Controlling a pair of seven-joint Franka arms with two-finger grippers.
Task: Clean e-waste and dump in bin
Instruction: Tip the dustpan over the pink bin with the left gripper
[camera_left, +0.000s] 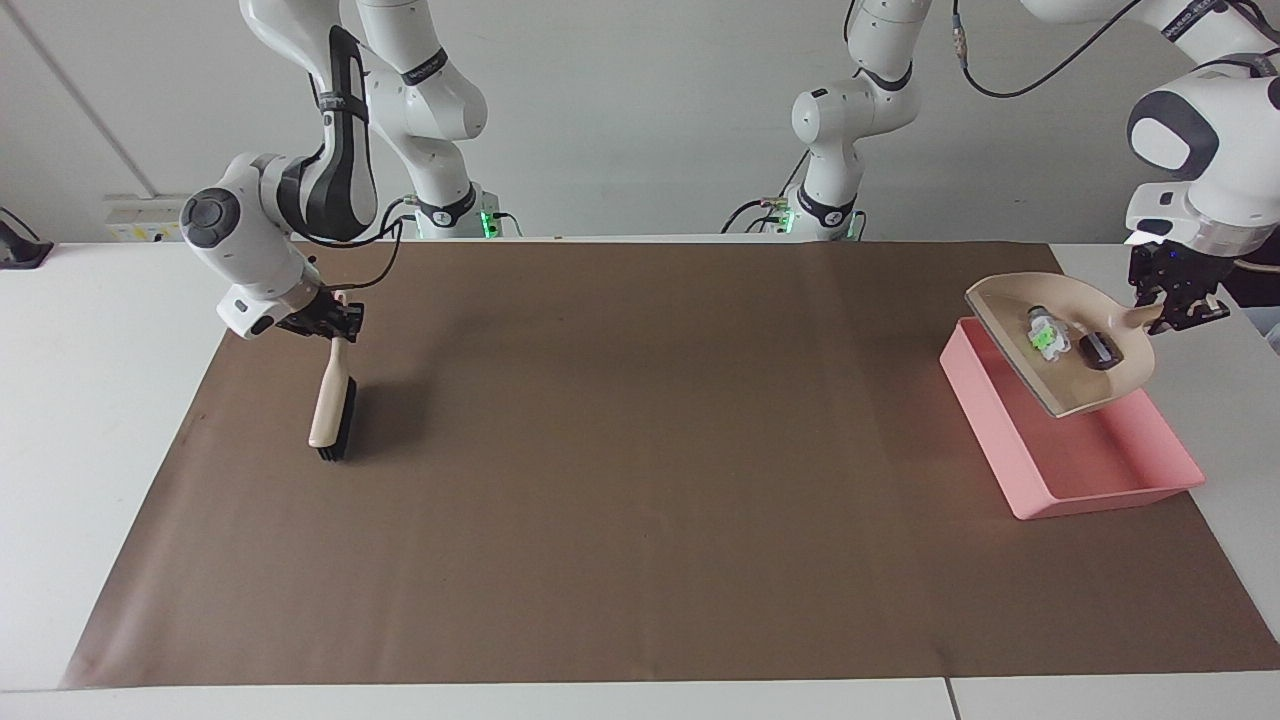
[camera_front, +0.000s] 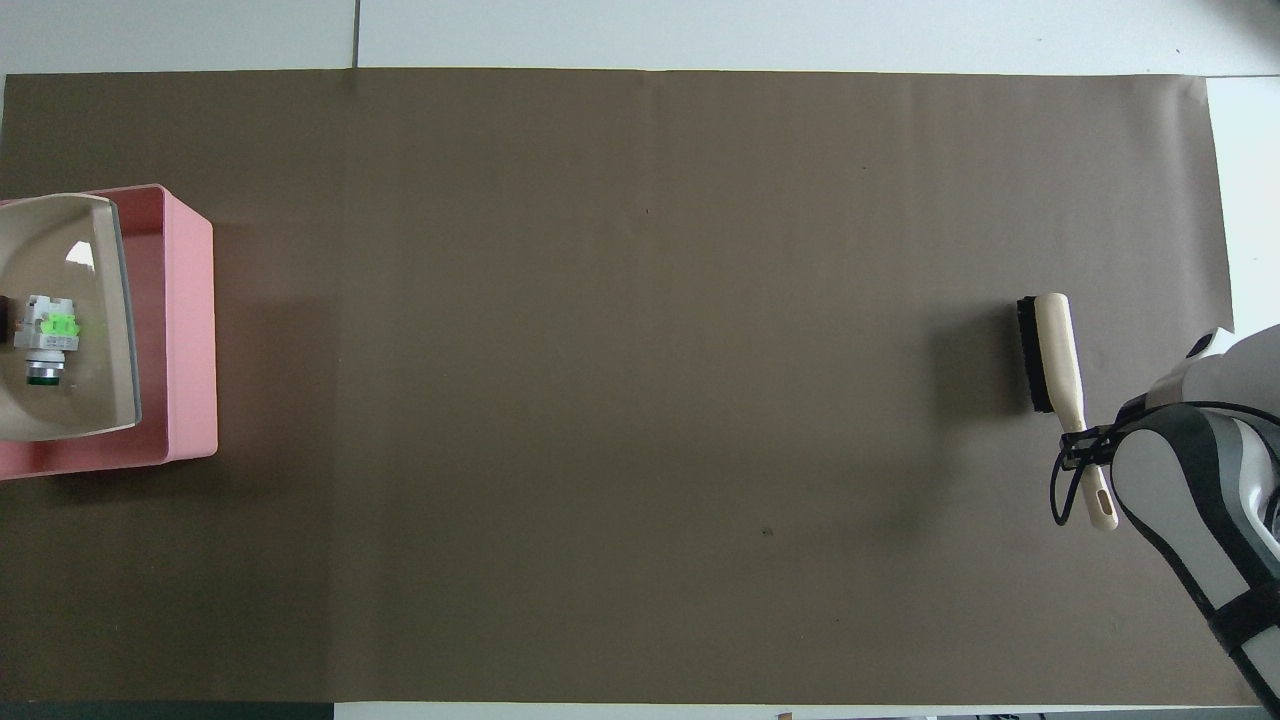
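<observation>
The left gripper clamps the handle of a beige dustpan, held tilted over the pink bin at the left arm's end of the table. The e-waste (a white piece with a green mark, a dark one) lies inside the pan. The right gripper, apparently closed on a brush, holds it over the brown mat.

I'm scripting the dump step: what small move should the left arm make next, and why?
Probably tip the dustpan so its open lip drops toward the bin. The left end effector holds the dustpan by its handle over the bin, and the e-waste lies inside the pan, none in the bin.
</observation>
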